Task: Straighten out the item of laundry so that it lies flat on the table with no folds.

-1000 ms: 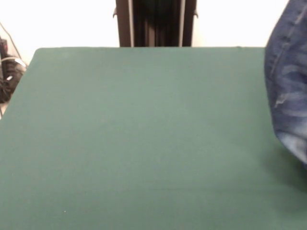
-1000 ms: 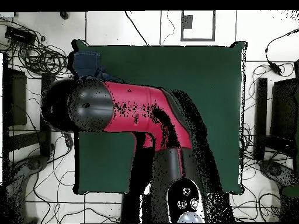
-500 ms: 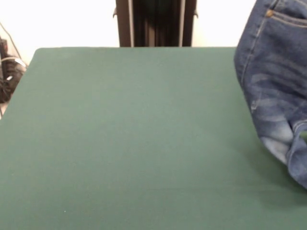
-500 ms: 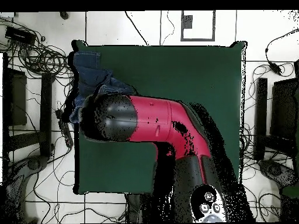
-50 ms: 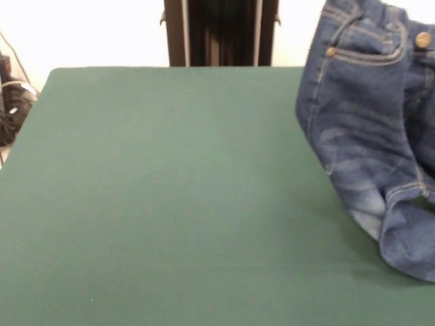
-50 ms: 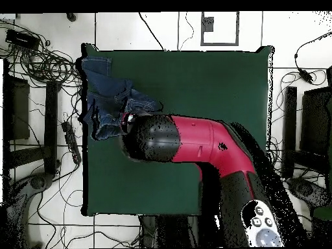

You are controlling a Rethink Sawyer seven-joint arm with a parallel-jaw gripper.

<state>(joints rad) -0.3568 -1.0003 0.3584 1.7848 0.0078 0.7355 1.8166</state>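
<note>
Small blue denim jeans with faded patches and brass buttons [image 5: 370, 129] hanging bunched around 3 o'clock in the front view, waistband up high, legs crumpled onto the big dark green felt table [image 5: 177, 197] right by its edge. The gripper is holding the jeans up, partly hidden under the red and black arm [image 6: 188, 139] overhead. Biggest risk, probably: legs sliding off that edge or landing folded if let go while this scrunched.

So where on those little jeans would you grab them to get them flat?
Probably the waistband, from above. In the front view the jeans hang waistband-up with the brass button on top and the legs trailing onto the table, so their weight may help unfold them.
</note>
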